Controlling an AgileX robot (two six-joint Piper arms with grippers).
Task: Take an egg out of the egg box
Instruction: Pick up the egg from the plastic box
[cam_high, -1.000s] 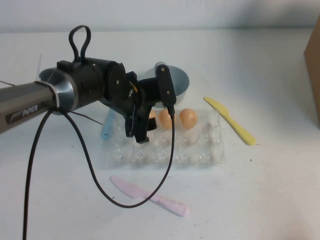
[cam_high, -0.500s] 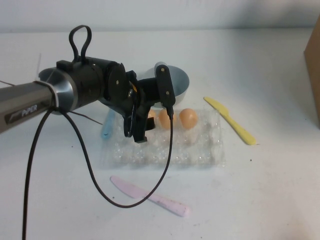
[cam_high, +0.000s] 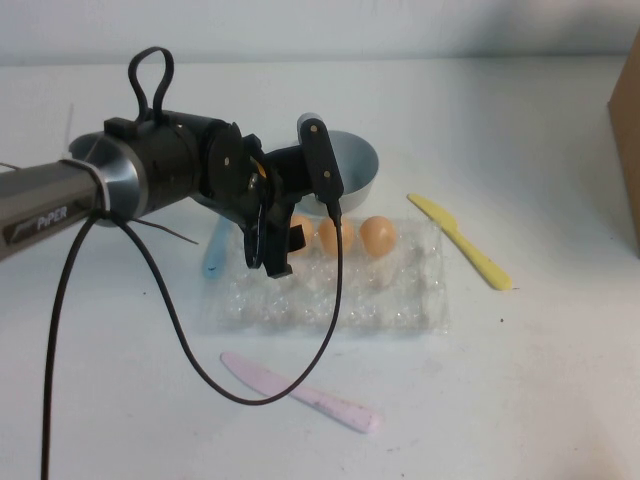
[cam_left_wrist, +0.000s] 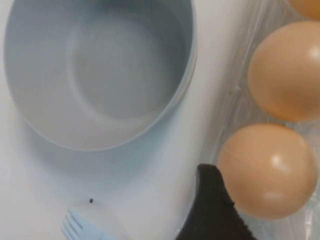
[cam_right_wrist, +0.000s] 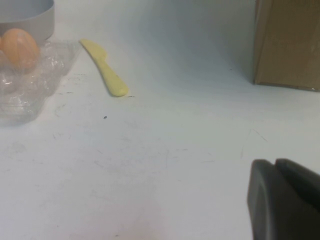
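Movement over the last second is small but telling: the left gripper (cam_high: 282, 235) has drawn back toward the bench's left and far side and now hangs over the far left corner of the egg box (cam_high: 400, 305), its jaws standing open with nothing between them. In the left wrist view one dark fingertip (cam_left_wrist: 212, 210) sits just beside the egg (cam_left_wrist: 267, 170) at the end of the row, apart from it as far as I can tell, with the grey bowl (cam_left_wrist: 100, 70) close by past the box's edge. All three eggs still sit in the far row of cups. That shift looks like lining up on the leftmost egg, so the grasp is not yet made. The right gripper (cam_right_wrist: 285, 200) rests low near the bench's right side, well apart from the box; it is shut, with nothing in it.
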